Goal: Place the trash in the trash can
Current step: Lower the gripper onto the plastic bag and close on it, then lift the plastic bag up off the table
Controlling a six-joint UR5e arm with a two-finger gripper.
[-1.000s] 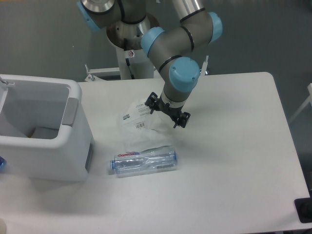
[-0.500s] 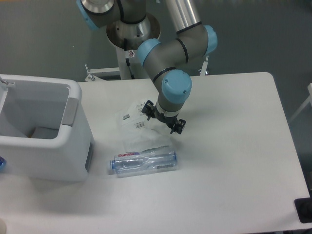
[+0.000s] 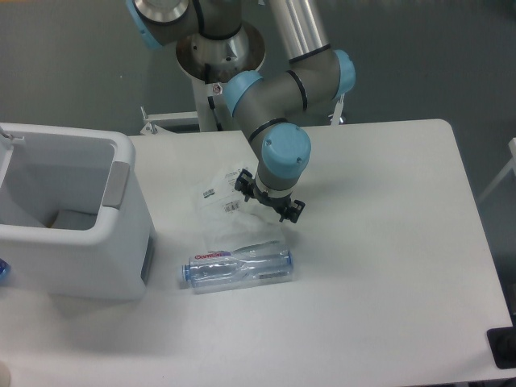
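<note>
A clear plastic bag (image 3: 223, 196) with white barcode labels lies crumpled near the middle of the table. My gripper (image 3: 268, 198) hangs over the bag's right edge, open, its two black fingers (image 3: 243, 184) spread wide with nothing gripped. A clear plastic bottle (image 3: 239, 267) with a blue cap and a red-blue label lies on its side in front of the bag, cap pointing left. The white trash can (image 3: 121, 230) stands at the left of the table, top open, with a grey panel on its right wall.
The arm's base column (image 3: 218, 64) rises behind the table's far edge. A small black object (image 3: 503, 347) sits at the table's front right corner. Beside the can's left wall a bit of blue (image 3: 2, 270) shows.
My gripper has moved left and a little lower, from the bag's right side to over its right edge. Bag, bottle and can have not moved.
</note>
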